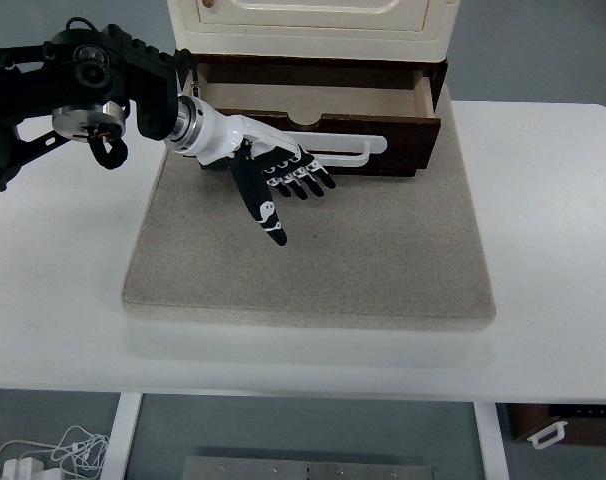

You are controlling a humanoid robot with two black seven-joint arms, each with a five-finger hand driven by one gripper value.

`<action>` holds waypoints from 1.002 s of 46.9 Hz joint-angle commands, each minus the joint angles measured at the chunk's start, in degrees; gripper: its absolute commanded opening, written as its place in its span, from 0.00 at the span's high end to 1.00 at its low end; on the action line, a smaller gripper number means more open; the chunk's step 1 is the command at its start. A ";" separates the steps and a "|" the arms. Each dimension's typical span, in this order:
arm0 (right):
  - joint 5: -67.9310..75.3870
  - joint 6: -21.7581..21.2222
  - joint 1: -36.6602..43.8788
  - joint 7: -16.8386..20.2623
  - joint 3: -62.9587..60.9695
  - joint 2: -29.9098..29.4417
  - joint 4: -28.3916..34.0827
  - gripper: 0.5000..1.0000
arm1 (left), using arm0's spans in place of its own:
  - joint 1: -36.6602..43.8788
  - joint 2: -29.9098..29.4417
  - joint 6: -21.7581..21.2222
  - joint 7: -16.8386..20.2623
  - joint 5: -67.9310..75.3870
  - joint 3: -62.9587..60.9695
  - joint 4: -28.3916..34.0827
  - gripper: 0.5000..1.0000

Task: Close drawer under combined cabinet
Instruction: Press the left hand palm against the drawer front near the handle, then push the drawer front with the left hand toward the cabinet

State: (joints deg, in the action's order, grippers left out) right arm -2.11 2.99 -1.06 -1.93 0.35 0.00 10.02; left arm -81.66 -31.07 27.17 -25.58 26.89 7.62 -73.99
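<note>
One left hand (273, 180), fingers (308, 182) loose and holding nothing, rests by the open drawer (313, 100); it could slip off the handle (358, 150).

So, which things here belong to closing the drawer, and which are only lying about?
Belong to the job:
- drawer, open
- white handle
- cabinet
- left hand, open, in front of the drawer

Lying about:
- grey mat
- white table
- cables on the floor
</note>
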 commanded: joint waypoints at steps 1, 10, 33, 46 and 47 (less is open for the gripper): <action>0.00 0.00 0.00 0.00 0.00 0.00 0.00 0.10 | 0.09 0.22 -0.01 0.09 0.89 0.82 1.13 0.00; 0.00 0.00 0.00 0.00 0.00 0.00 0.00 0.10 | 0.01 1.01 -0.09 0.44 0.97 1.08 3.50 0.00; 0.00 0.00 0.00 0.00 0.00 0.00 0.00 0.10 | 0.09 1.10 -1.59 0.61 1.06 1.96 5.44 0.00; 0.00 0.00 0.00 0.00 0.00 0.00 0.00 0.10 | 0.09 1.10 -4.05 0.88 0.97 2.75 7.02 0.00; -0.09 0.00 0.00 0.09 0.00 0.00 0.00 0.10 | 0.09 1.10 -4.14 0.88 0.97 2.84 7.02 0.00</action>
State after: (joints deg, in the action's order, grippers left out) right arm -2.14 2.99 -1.06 -1.92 0.35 0.00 10.02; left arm -81.56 -29.97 23.51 -24.73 27.88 10.31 -66.99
